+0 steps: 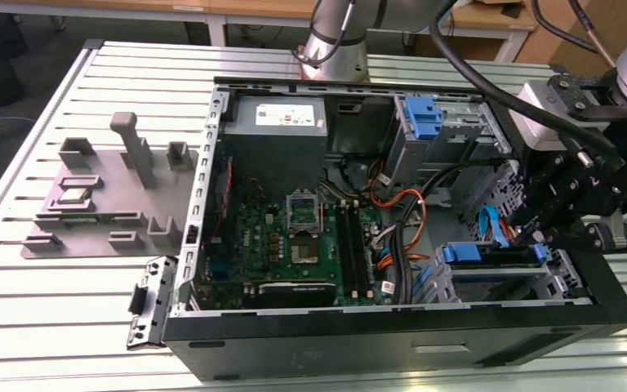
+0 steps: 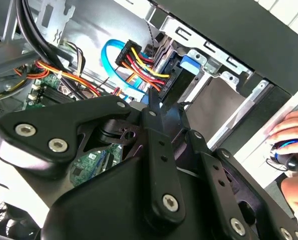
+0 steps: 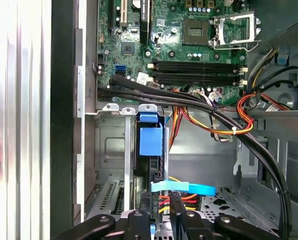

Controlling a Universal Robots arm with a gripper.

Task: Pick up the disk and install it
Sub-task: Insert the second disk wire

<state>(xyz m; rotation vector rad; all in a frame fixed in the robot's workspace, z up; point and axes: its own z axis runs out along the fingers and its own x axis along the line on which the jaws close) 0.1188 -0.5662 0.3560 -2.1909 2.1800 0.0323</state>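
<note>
Slotted metal table [image 1: 42, 278] carries the open computer case [image 1: 401, 339], which lies on its side with the motherboard [image 1: 291, 245] exposed. Our gripper [image 1: 539, 237] is down inside the case at the drive cage [image 1: 558, 273]. It is part open; both fingertips show, apart, in the first wrist view.

The disk [image 3: 150, 139] sits edge-on in that cage, directly ahead of the gripper [image 3: 171, 202], blue frame facing us. The blue ribbon cable [image 3: 181, 188] and the red-yellow power leads [image 2: 138, 62] run between the tool and the disk [image 2: 188, 66].

Handling, as we judge it:
- rigid metal body, dense for its size, won't flex
- shock-sensitive, so no dropping or forcing
- bare faces look slick
- blue plastic frame is the better hold; grip across its long edges, clear of the connector end
- cables nearby could snag
</note>
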